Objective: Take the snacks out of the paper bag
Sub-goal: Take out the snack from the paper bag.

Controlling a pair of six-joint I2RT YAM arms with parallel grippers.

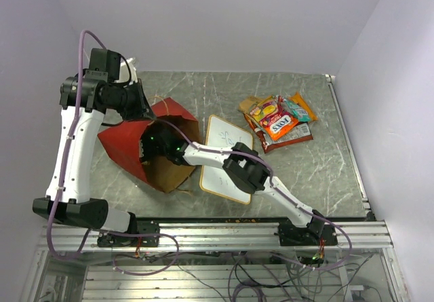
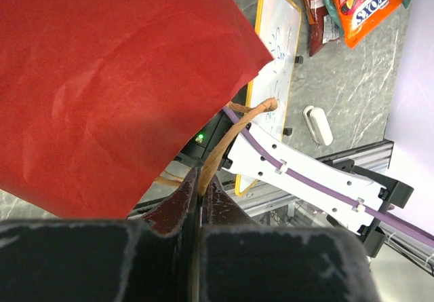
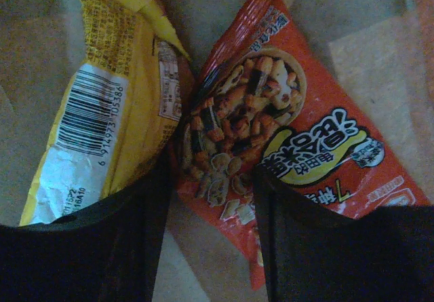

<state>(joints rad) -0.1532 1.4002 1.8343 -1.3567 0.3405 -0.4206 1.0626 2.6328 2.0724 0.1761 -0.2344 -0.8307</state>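
The left gripper's (image 2: 198, 180) jaws are pinched shut on the string handle (image 2: 230, 136) of the one red paper bag (image 2: 102, 78), which lies toward the table's (image 1: 305, 173) left edge. Inside the bag, the right gripper's (image 3: 211, 180) jaws stand half-open astride one orange-red snack packet (image 3: 291, 125). One yellow packet (image 3: 108, 98) lies just outside them.

White links (image 1: 73, 154), black joints (image 1: 244, 172), purple cables (image 1: 81, 71), green light (image 2: 199, 138)
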